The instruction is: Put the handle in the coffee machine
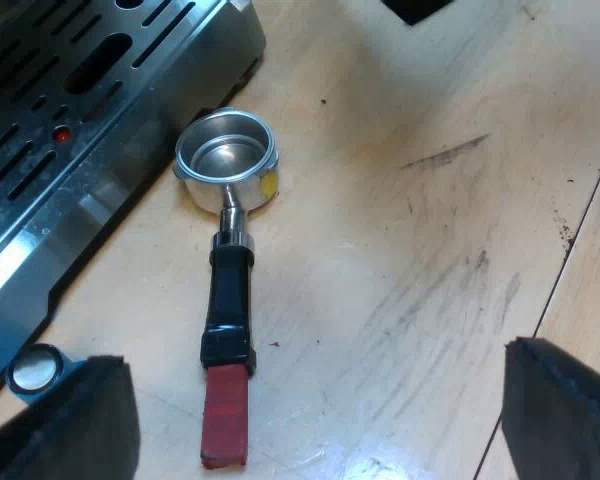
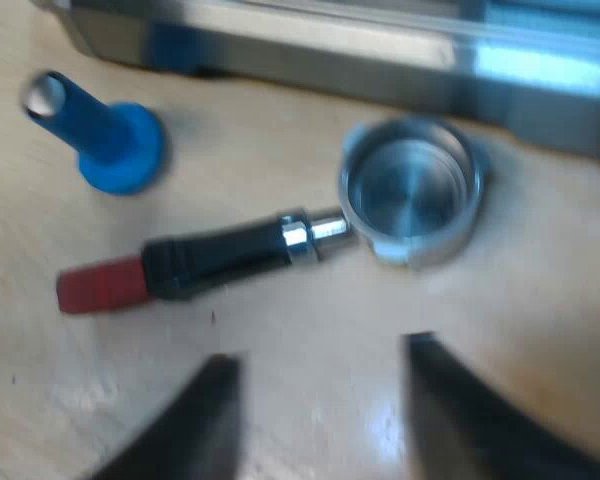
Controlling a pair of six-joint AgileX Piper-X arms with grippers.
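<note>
Plainly the holder (image 1: 230,270) lies on the surface (image 1: 430,250) beside the machine (image 1: 80,150), red end (image 1: 225,430) toward the wide-open left gripper (image 1: 315,400), in line with it; the right gripper (image 2: 315,400), less wide open, meets it broadside.

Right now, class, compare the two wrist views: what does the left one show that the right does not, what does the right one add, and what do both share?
The left wrist view adds the slotted tray with a red dot, and the open left fingers. The right wrist view adds the whole blue body of the tamper and the open right fingers. Both share the holder, lying loose on the table beside the machine with its basket empty, and the tamper's metal end.
</note>
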